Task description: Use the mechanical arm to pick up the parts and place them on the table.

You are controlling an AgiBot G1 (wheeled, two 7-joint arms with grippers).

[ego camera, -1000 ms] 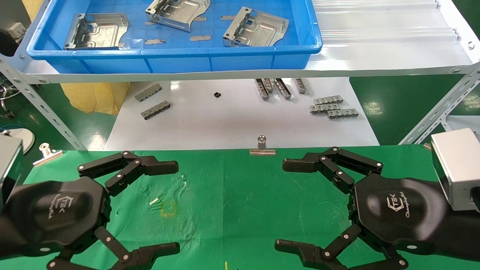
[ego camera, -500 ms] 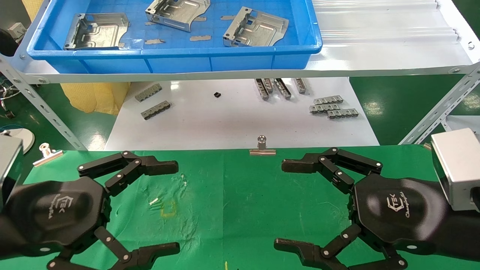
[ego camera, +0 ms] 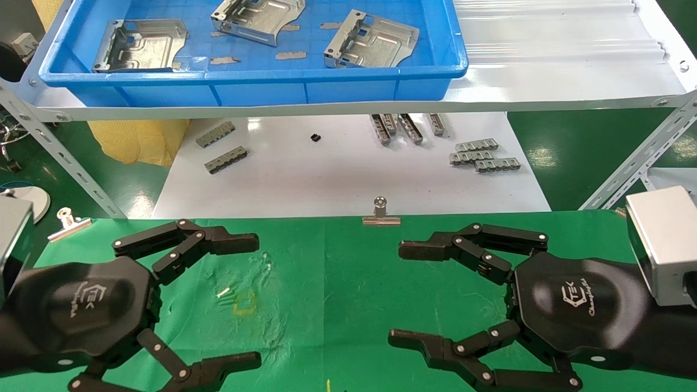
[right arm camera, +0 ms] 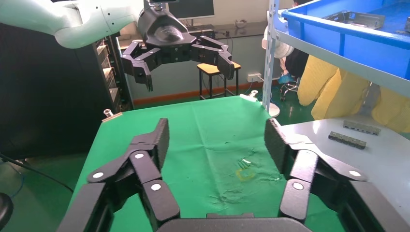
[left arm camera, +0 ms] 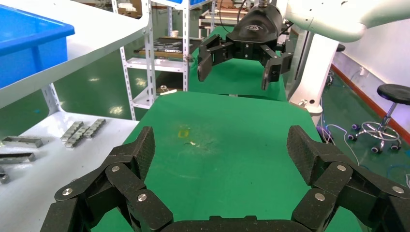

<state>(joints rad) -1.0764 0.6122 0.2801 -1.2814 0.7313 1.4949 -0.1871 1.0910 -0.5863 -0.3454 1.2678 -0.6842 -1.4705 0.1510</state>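
Parts (ego camera: 372, 40): three lie in the blue tray (ego camera: 245, 90) on the shelf beyond the surface's (ego camera: 348, 283) far edge. My right claw (ego camera: 400, 296) and left claw (ego camera: 248, 299), both spread empty, hover over the surface; neither is clearly nearer.

A glossy green floor (left arm camera: 104, 96) is reflecting the overhead light around me. Beside it, white slotted-steel shelving (left arm camera: 145, 53) is standing. Beyond the shelving, a black stool (left arm camera: 392, 108) on castors is sitting near a pale wall (left arm camera: 377, 53). On the other side, a small wooden stool (right arm camera: 212, 72) is standing against a grey wall, and yellow bags (right arm camera: 333, 92) are slumping under the shelf.
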